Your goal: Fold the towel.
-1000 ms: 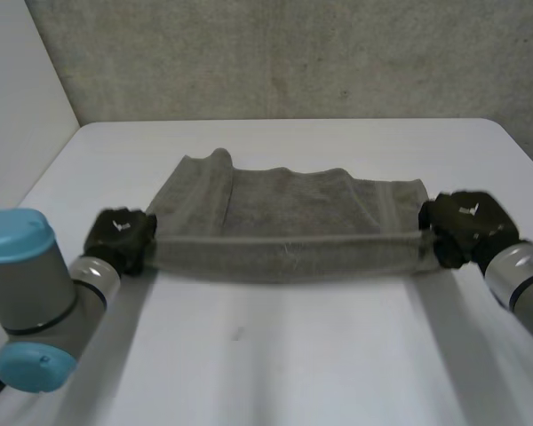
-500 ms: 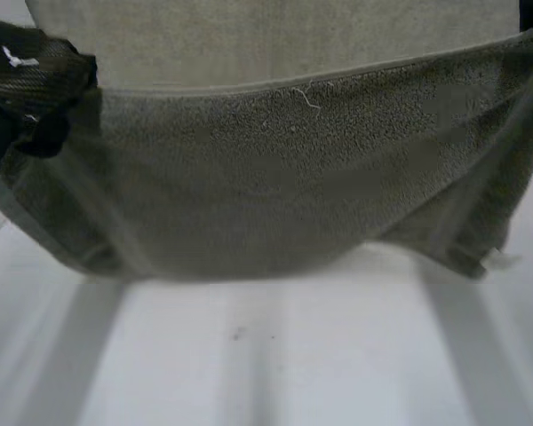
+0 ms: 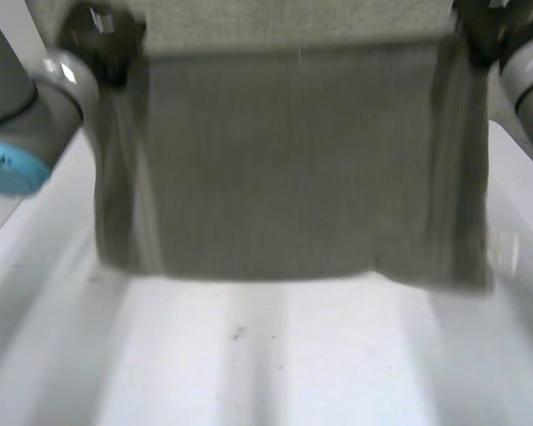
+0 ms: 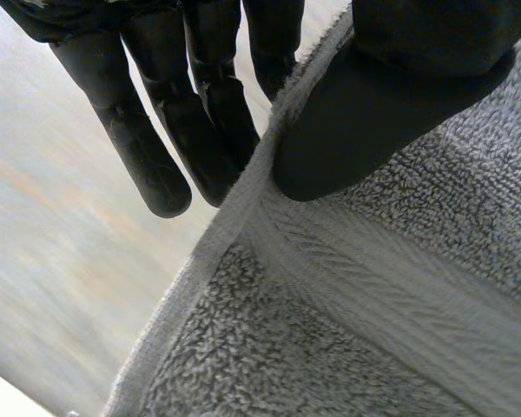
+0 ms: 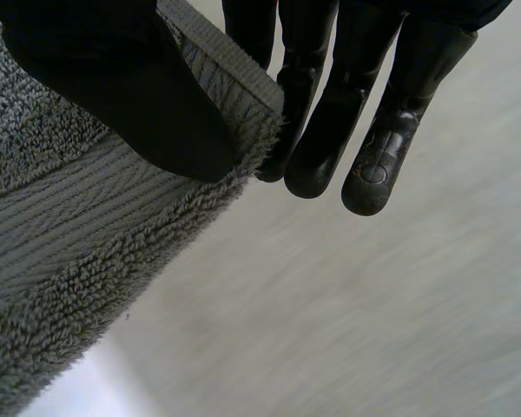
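We have the towel hanging in the air as a broad flat sheet, held by its two upper corners, with its lower edge low over the table; we cannot tell whether that edge brushes the surface or hangs just clear of it. The left hand pinches its corner with the thumb pressed on the woven border and straight fingers behind the cloth. The right hand grips the opposite corner the same way, thumb on top of the hem and fingers behind it. As we judge it, the step in hand is to lay the hanging cloth down so that it doubles over itself. To do that well we should hold both corners level and equally far apart, so the top edge stays taut and the side edges hang straight. We should let the bottom edge land square on the table before bringing the top edge down over it. Both pinches sit close to the hem, so a jerk could pull a corner free, and slow, matched motion is safer. The table in front of the cloth is bare and gives room to lay it out. The wall stands behind the towel, and the table's side edges lie outside the hanging cloth, limiting travel that way.
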Controlling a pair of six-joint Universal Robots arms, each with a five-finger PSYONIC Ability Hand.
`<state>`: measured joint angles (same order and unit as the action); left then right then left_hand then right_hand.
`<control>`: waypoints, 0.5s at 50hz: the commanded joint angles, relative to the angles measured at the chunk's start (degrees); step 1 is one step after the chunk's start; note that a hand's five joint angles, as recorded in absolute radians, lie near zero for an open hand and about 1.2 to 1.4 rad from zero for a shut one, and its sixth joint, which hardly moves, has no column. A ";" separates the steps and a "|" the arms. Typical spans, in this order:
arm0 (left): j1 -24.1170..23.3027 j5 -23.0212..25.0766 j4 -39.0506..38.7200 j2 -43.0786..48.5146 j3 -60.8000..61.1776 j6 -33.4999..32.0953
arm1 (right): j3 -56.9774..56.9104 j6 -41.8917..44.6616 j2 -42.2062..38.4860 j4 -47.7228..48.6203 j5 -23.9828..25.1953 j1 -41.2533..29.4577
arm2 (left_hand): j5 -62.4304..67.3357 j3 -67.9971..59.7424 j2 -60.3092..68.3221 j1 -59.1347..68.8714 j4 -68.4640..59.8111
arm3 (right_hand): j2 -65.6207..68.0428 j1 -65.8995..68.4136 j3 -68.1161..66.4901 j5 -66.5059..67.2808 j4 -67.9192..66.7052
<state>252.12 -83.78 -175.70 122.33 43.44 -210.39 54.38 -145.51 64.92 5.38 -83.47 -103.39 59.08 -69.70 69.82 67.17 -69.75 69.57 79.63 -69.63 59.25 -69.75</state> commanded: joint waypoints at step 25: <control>0.92 0.11 -17.82 -2.99 48.21 12.99 | 28.15 -4.17 -6.38 0.77 8.06 0.30 | 10.92 -10.30 10.18 12.83 -10.25 | 10.43 0.36 -10.37 10.75 -10.25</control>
<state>253.18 -83.41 -185.53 113.52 82.00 -196.74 78.86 -149.99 65.85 5.30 -75.62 -103.08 59.26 -69.71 69.84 67.17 -69.76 69.58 79.64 -69.63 59.29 -69.75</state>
